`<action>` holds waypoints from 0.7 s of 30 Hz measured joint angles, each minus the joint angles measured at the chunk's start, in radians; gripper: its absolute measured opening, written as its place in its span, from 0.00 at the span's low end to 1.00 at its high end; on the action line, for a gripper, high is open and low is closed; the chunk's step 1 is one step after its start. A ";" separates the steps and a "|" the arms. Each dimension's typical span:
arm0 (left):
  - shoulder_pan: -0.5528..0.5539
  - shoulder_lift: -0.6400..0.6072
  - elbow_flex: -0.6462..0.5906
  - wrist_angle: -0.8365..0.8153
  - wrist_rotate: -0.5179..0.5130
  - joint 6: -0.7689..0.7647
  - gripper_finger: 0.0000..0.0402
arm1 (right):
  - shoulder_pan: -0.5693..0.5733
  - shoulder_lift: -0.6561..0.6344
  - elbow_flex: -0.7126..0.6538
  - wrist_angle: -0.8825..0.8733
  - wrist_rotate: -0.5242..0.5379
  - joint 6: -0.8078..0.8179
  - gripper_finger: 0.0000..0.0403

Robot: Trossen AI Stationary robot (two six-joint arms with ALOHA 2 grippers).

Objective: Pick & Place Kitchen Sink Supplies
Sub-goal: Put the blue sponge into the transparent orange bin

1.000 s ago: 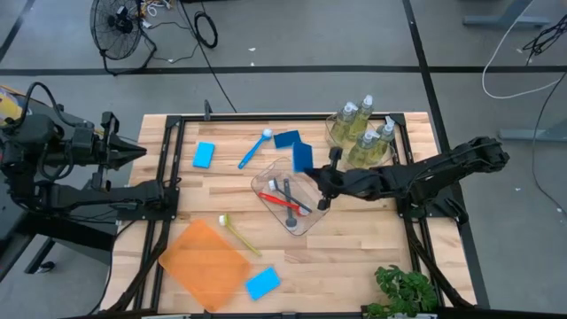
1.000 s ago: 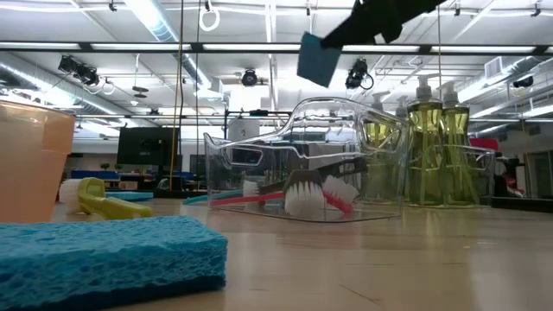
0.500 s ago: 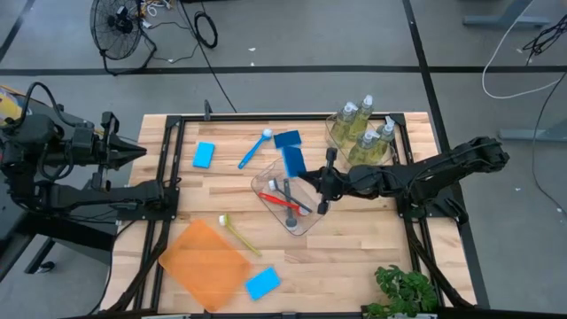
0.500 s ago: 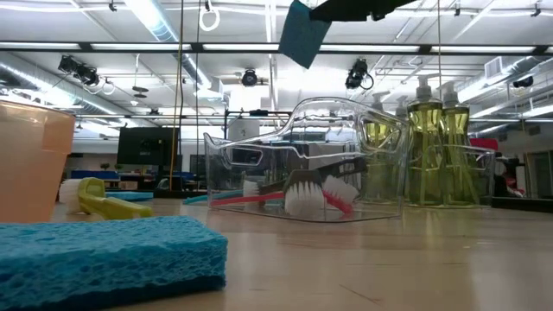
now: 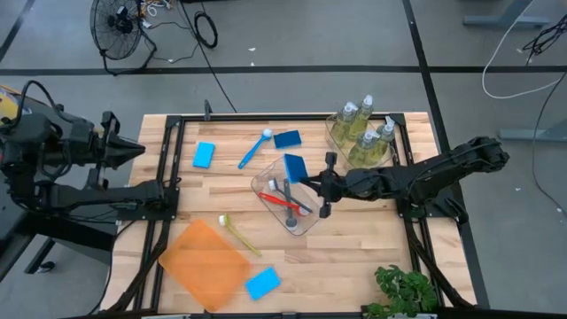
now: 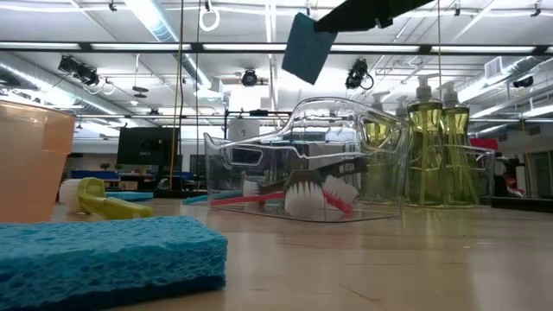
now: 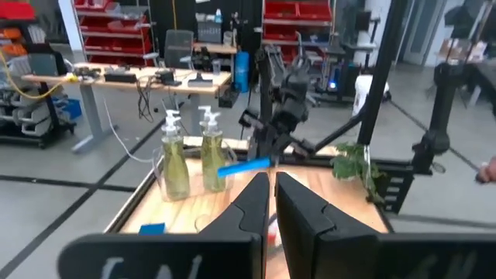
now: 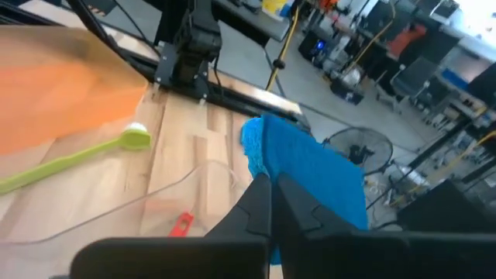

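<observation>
Off the desk's left edge, the left arm waits with its pincer [image 5: 133, 148] clenched on nothing, aimed across the wooden desk [image 5: 372, 248]; parked there it leaves the work area free.

Moving rightward: a tall-walled orange plastic bin [image 5: 205, 264] sits at the near left, a yellow-green long-handled brush [image 5: 237, 235] just beside it, and a flat blue sponge [image 5: 262, 283] near the front edge. A second blue sponge [image 5: 205, 154], a blue long-handled brush [image 5: 254, 149] and a third blue sponge [image 5: 286, 139] lie toward the far side, not yet sorted.

At centre, a clear plastic tub [image 5: 288, 199] holds a red brush [image 5: 282, 200] and two grey brushes [image 5: 290, 215]. The right pincer [image 5: 312, 184] is clenched on a darker blue rectangular sponge [image 5: 295, 167], held in the air over the tub's far rim. Judgement: the sponge is carried here for release into a container.

Far right: another clear tub [image 5: 361, 142] holds clear bottles of yellow-green soap [image 5: 364, 133], grouped upright.

View differences: the overhead camera places the sponge above the tub but not its height. The low camera shows the held sponge [image 6: 306, 47] well clear of the tub [image 6: 302, 160], tilted. The right wrist camera shows the fingers pinching the sponge's edge [image 8: 310, 182].
</observation>
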 joint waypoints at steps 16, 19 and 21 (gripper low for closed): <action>0.000 0.201 0.000 0.163 -0.062 -0.081 0.07 | -0.002 0.000 0.000 -0.095 0.139 -0.095 0.00; 0.000 0.260 0.000 0.166 -0.063 -0.024 0.09 | -0.002 0.000 0.000 -0.095 0.136 -0.095 0.00; 0.000 0.297 0.000 0.168 -0.064 0.023 0.12 | -0.002 0.000 0.000 -0.091 0.131 -0.084 0.00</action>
